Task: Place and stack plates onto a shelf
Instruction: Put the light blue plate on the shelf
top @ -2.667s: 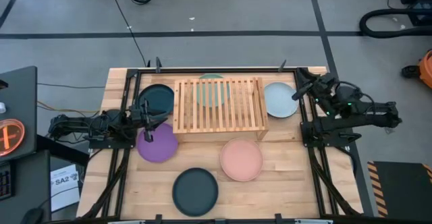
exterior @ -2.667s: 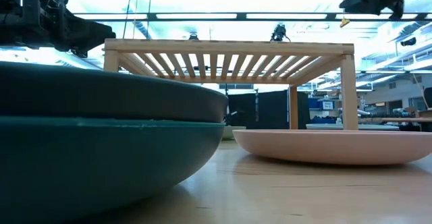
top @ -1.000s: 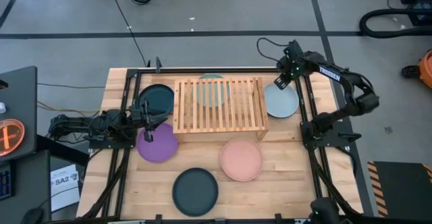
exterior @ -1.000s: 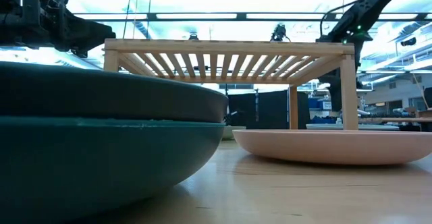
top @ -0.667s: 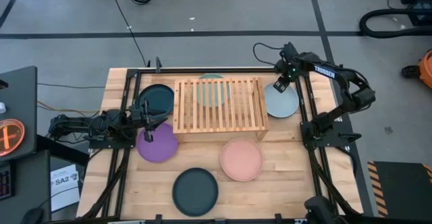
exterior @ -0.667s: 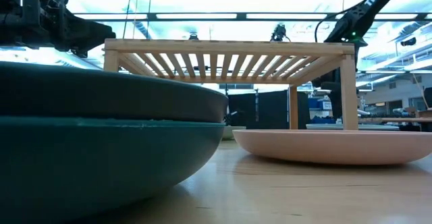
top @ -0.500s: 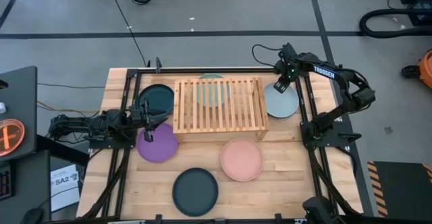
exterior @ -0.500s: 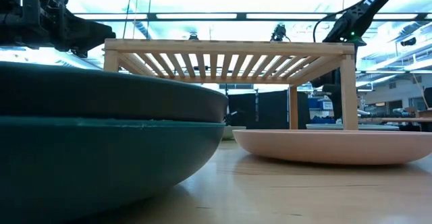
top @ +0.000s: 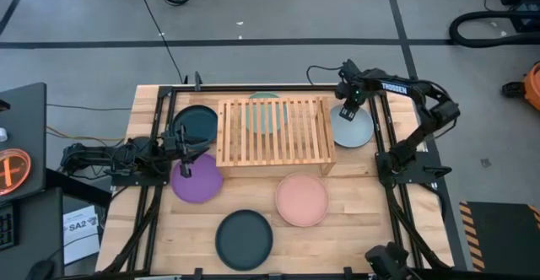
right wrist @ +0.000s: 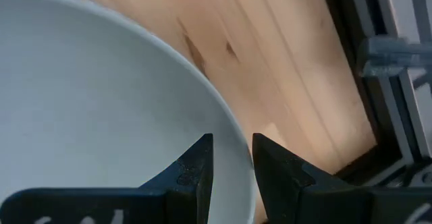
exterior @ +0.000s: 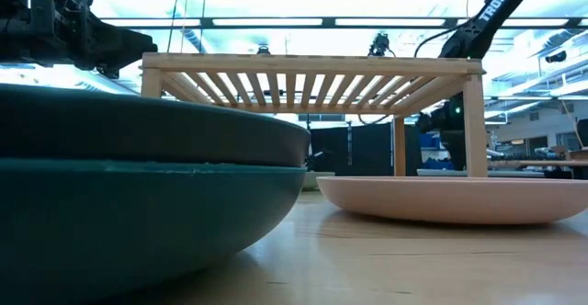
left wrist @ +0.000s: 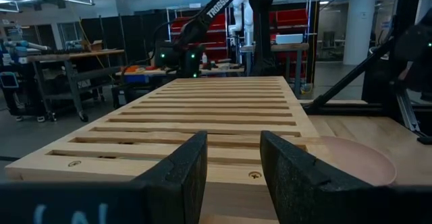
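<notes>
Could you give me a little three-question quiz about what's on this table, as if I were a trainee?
1. True or false: a plate already lies on top of the shelf.
2. Which plate is the right gripper at? A) salmon pink plate B) pale blue-white plate C) purple plate
3. Fill in: the mint green plate sits ____ the shelf, seen through its slats.

Key:
1. False; its top is bare.
2. B; its fingers straddle that plate's rim, with a gap between them.
3. Under.
</notes>
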{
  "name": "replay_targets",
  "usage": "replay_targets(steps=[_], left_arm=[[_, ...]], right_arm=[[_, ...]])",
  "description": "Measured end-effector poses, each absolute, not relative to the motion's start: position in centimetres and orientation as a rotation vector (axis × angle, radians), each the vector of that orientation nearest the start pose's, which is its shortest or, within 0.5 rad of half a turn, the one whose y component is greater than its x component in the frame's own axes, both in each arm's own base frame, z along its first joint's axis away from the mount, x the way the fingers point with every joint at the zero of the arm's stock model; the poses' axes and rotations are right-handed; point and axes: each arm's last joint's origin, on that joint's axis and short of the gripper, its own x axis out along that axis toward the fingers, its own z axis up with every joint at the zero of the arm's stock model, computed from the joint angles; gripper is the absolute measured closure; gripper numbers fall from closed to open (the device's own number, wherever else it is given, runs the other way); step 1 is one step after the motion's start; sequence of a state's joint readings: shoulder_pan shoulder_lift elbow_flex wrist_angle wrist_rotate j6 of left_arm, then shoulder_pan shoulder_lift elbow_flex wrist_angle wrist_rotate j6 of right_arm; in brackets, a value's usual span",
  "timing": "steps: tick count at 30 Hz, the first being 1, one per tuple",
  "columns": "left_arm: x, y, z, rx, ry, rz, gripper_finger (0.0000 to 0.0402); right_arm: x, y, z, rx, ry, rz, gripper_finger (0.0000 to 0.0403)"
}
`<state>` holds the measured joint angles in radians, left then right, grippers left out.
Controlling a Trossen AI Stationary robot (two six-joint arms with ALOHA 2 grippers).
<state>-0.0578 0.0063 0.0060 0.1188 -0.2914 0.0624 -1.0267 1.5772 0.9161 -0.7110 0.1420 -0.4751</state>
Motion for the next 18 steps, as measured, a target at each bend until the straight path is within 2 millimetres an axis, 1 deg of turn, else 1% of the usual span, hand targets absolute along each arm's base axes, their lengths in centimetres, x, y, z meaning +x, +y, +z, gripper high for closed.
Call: replay_targets(steps=[6, 9, 12, 18], left_arm=[[9.62, 0.27, 17.63, 0.041, -0.109, 0.236, 0.0257], [9.62, 0.27, 17.64, 0.041, -0.109, 0.236, 0.0257], [9.62, 0.27, 17.63, 0.041, -0.109, 0.236, 0.0257], [9.62, 0.27, 17.64, 0.041, -0.109, 0.236, 0.0257]], right_arm=[[13.72, -23.48, 16.83, 0.242, 1.476, -0.629, 0.0294], [13.66, -23.52, 16.83, 0.244, 1.475, -0.629, 0.0301], [13.65, -23.58, 16.85, 0.232, 1.481, -0.639, 0.0324], [13.68, -23.78, 16.99, 0.204, 1.482, -0.67, 0.0386]])
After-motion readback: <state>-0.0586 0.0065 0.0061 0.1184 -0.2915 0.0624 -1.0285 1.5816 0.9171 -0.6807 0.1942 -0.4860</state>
